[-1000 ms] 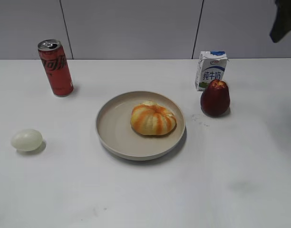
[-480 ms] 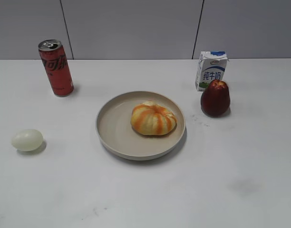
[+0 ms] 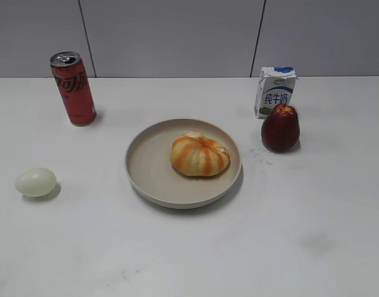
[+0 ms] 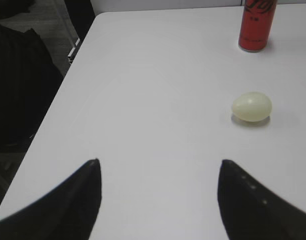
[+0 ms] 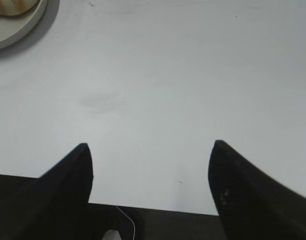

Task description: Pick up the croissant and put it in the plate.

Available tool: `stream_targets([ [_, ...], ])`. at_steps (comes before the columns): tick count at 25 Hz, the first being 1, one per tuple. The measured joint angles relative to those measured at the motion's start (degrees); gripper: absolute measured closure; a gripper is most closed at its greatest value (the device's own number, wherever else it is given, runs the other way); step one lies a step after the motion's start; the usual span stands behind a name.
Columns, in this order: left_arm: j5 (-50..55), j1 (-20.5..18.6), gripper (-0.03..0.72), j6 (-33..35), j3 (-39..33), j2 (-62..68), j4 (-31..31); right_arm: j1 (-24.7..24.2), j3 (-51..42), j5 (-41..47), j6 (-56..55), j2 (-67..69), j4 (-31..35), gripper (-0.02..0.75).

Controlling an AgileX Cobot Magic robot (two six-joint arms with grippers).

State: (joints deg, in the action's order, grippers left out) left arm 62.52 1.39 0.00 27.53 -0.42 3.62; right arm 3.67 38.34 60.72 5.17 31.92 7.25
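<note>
Exterior view showed the croissant (image 3: 199, 154) lying inside the plate (image 3: 146, 167) at frame centre, so the task looked done; both end effectors (image 4: 158, 172) (image 5: 149, 150) were wide, holding nothing.

Exterior view: slanted down from the front, only part of the worktop (image 3: 313, 247) in frame. Left wrist view: low over the left edge, facing egg (image 4: 251, 106) and red can (image 4: 256, 25), both shared with exterior. Right wrist view: near front edge, sharing the plate (image 5: 13, 31).
</note>
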Motion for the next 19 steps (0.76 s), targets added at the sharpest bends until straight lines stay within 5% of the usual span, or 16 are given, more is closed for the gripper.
stream_targets([
  [8,-0.1,0.0,0.137,0.0,0.0,0.0,0.0,0.0,-9.0,-0.8,0.0,-16.9,-0.5,0.2],
  [19,0.0,0.0,0.137,0.0,0.0,0.0,0.0,0.0,-9.5,-1.0,0.0,-30.8,-0.8,0.2],
])
